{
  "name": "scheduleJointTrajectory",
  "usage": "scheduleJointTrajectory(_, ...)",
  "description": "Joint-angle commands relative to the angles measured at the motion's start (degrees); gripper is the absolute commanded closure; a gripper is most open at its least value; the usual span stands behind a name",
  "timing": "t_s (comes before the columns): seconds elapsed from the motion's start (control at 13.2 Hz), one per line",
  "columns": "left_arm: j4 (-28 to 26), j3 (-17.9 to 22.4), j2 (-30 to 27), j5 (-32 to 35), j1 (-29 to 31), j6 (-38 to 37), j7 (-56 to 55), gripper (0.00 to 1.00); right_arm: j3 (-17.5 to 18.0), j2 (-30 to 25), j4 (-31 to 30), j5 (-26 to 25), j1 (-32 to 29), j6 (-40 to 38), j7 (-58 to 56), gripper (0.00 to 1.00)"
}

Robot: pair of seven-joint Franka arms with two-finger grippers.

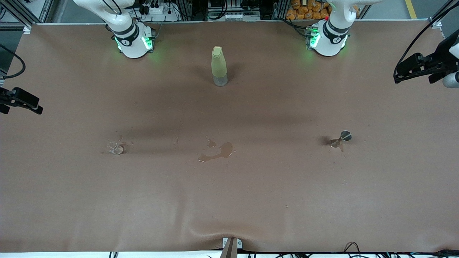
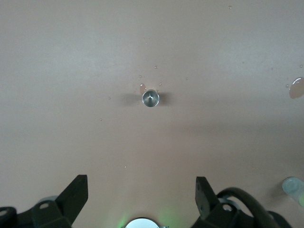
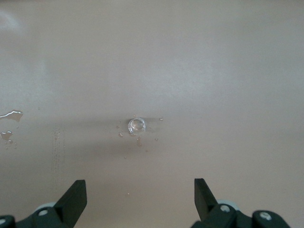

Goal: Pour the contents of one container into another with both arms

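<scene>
Both arms hang high above the brown table (image 1: 71, 200), each looking straight down, and neither holds anything.

The left gripper (image 2: 141, 194) has its fingers spread wide; it is over the small metal jigger (image 2: 150, 98), which stands upright on the cloth toward the left arm's end of the table. In the front view the jigger (image 1: 341, 139) shows its hourglass shape, with a few droplets around its foot.

The right gripper (image 3: 140, 197) is also spread wide, over a small clear glass (image 3: 137, 125) toward the right arm's end. That glass (image 1: 116, 147) stands about as near the front camera as the jigger, well apart from it, with wet specks just beside it.

Between the two, a spill (image 1: 217, 152) of liquid lies on the cloth, a larger pool with smaller blots next to it.

A tall bottle (image 1: 219, 66) with a pale yellow-green body and cap stands upright between the two arm bases, farther from the front camera than the spill and apart from everything else.
</scene>
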Motion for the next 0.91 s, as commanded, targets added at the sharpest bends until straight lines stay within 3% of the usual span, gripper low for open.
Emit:
scheduleJointTrajectory(0.0,0.15,-0.25,0.04,0.52,0.52,0.0,3.33,0.0,-0.61,-2.51,-2.94,-0.06,0.62,0.79,-0.58,0.0)
scheduleJointTrajectory(0.23,0.24,0.89,1.62,-2.28,2.01,1.22,16.51,0.0,-0.61,-2.86,-3.29,-0.06,0.62,0.79,-0.58,0.0)
scheduleJointTrajectory(0.53,0.15,1.07,2.85,-5.36,4.65,3.94,19.08,0.0,-0.69,-2.86,-3.3,-0.06,0.53,0.08,-0.76,0.0)
scheduleJointTrajectory(0.83,0.06,1.16,4.0,-6.77,5.27,5.62,28.83,0.0,-1.31,-2.77,-3.3,-0.06,0.0,-0.36,-10.24,0.0)
